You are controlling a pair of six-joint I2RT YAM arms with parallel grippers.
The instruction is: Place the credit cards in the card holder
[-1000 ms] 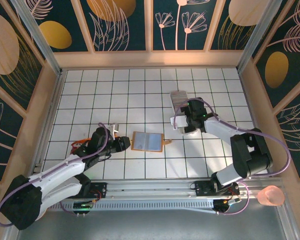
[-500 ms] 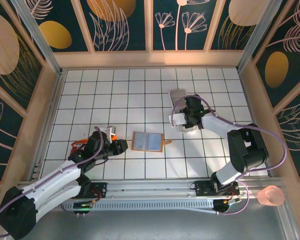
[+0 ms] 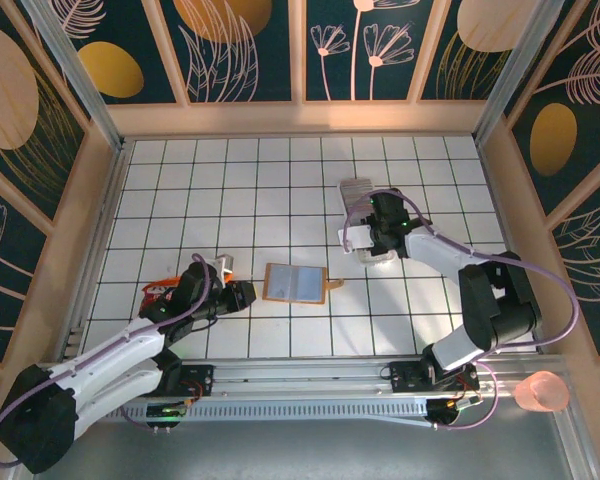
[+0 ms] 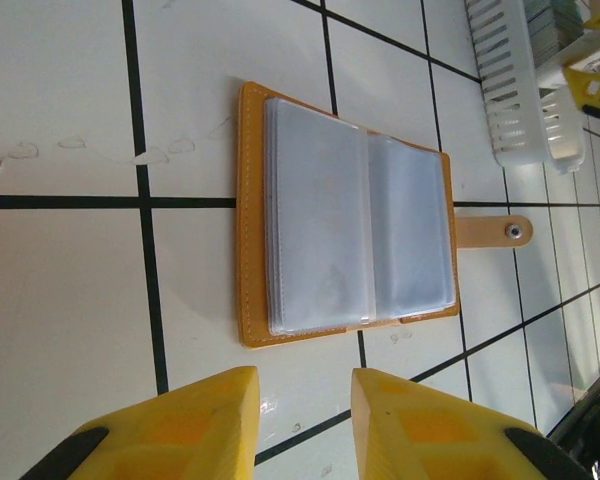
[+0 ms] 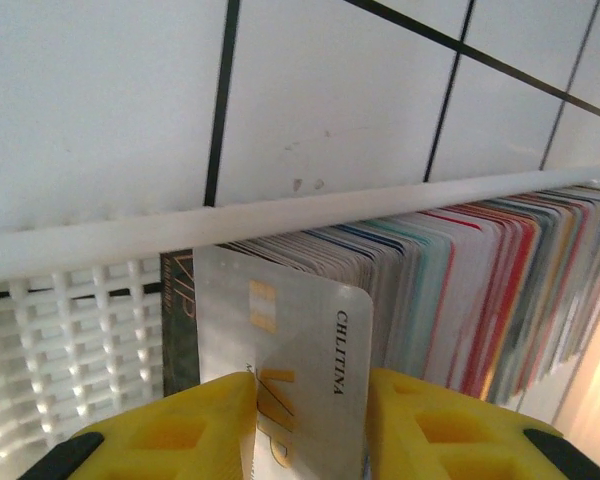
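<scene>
**A:** Left wrist cam first. L gripper [image 4: 303,388] has its jaws part-open w/ nothing betw. them, hovering just short of the card holder [image 4: 345,220]. Why park there?

**B:** Prob. ready to steady it. It lies open and flat on the tiles [image 4: 60,300], clear sleeves up (clasp tab [image 4: 495,232] poking out toward the tray side), so a card can slide in.

**A:** And the R gripper [image 5: 310,390]?

**B:** Right wrist cam: fingers closing in on the front card [image 5: 300,320]. It isn't pinched yet, leaning out of the row of credit cards [image 5: 460,290] on edge in the white tray [image 5: 280,215].

**A:** Anything in the way?

**B:** Tray rail sits just past that card w/ neighbours packed tight, so I'd lift straight out. Top cam: tray well apart from holder, bare tiles betw. Pink cup [image 3: 542,392] is off-table, no bother.
</scene>
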